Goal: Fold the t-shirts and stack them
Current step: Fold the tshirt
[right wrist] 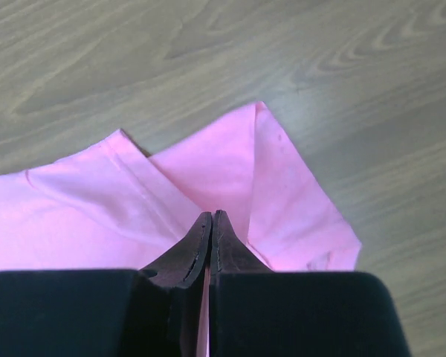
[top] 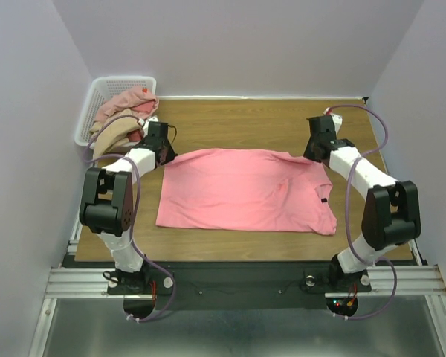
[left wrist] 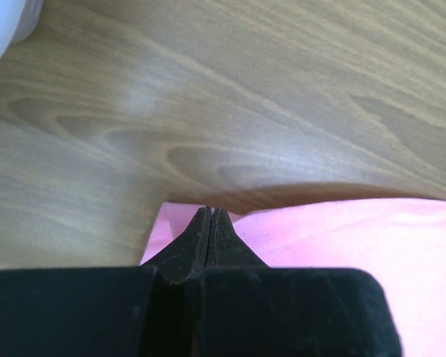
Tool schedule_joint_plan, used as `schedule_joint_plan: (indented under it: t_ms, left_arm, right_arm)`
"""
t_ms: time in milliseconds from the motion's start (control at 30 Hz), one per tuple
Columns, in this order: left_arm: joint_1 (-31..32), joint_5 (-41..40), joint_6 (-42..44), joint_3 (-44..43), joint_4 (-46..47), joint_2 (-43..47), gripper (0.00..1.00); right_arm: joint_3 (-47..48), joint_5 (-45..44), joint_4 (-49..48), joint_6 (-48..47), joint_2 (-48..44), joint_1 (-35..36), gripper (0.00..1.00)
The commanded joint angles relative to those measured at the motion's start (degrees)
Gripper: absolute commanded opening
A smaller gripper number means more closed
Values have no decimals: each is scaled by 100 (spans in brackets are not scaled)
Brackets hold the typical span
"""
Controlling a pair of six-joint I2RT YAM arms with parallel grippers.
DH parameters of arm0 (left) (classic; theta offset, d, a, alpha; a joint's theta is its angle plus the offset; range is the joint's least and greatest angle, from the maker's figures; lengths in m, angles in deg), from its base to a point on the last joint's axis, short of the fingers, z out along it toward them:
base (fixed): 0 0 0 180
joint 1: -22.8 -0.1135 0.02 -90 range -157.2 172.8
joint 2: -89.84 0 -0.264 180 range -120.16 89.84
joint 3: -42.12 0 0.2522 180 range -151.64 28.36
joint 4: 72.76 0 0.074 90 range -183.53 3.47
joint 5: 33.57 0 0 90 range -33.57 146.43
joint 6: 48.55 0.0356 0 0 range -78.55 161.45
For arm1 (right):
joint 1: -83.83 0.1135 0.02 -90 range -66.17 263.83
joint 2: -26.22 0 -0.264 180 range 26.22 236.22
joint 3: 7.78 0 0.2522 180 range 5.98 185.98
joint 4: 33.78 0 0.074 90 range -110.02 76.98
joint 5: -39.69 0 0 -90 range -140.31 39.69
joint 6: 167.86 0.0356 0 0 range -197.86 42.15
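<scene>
Left claw (left wrist: 210,213) and right claw (right wrist: 211,216) each pinch shut on the shirt (top: 245,195) spread between them, unfolded; other shirts (top: 123,113) sit in basket (top: 126,80) behind left claw.

left fingers (left wrist: 197,242) closed, right fingers (right wrist: 196,242) closed

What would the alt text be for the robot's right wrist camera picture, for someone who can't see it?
The right gripper, two black fingers seen close from just behind, is pinched shut on a salmon-pink t-shirt. A creased, pointed flap of the cloth spreads out beyond the fingertips over a wooden table.
</scene>
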Motion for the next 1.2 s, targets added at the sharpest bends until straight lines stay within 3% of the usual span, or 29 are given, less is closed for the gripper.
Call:
schedule_joint_plan:
  t_ms: [0,200,433,733,1167]
  left_arm:
    - [11,-78,-53,268,197,538,0]
    - [11,-279,-106,576,233,767,0]
    - [-24,-517,-202,734,110,1065,0]
    - [-86,-772,-203,962,-31,1373,0]
    - [-77,-403,-237,1261,162,1575,0]
  right_arm:
    - [-333,22,-102,93,-716,-37,0]
    - [-642,277,109,76,-1508,-46,0]
    - [-1011,-179,540,128,-2089,-37,1]
    - [-1143,-522,839,304,-2195,-46,0]
    - [-1248,-558,1120,357,-2546,-37,0]
